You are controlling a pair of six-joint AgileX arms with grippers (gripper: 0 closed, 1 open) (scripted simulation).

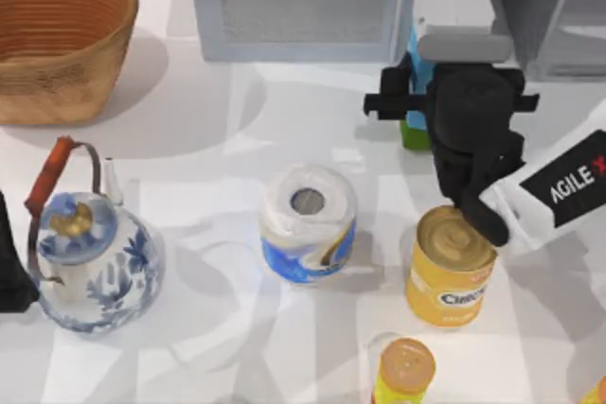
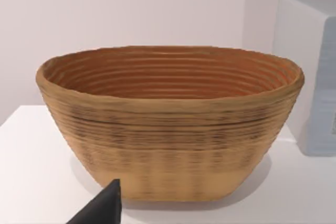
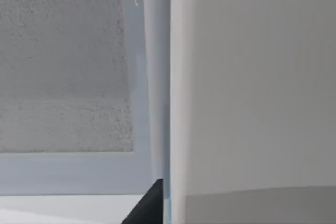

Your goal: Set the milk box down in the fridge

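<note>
The milk box [image 1: 418, 65], with a white top, sky-blue body and green base, stands upright at the back right of the table, in front of the gap between the microwave and the fridge [image 1: 530, 7]. My right gripper [image 1: 423, 101] reaches in from the right and is shut on the milk box. In the right wrist view the milk box [image 3: 252, 87] looms very close, with one black fingertip [image 3: 149, 205] against its edge. The fridge is a dark grey cabinet with a pale framed door [image 1: 579, 16]. My left arm [image 1: 9, 267] is parked at the table's left edge.
A light grey microwave [image 1: 298, 2] stands at the back centre and a woven basket [image 1: 57, 35] at the back left. A blue-and-white teapot [image 1: 90, 257], a paper roll [image 1: 308, 224], a yellow can [image 1: 450, 267] under the right arm and a smaller can [image 1: 405, 371] fill the front.
</note>
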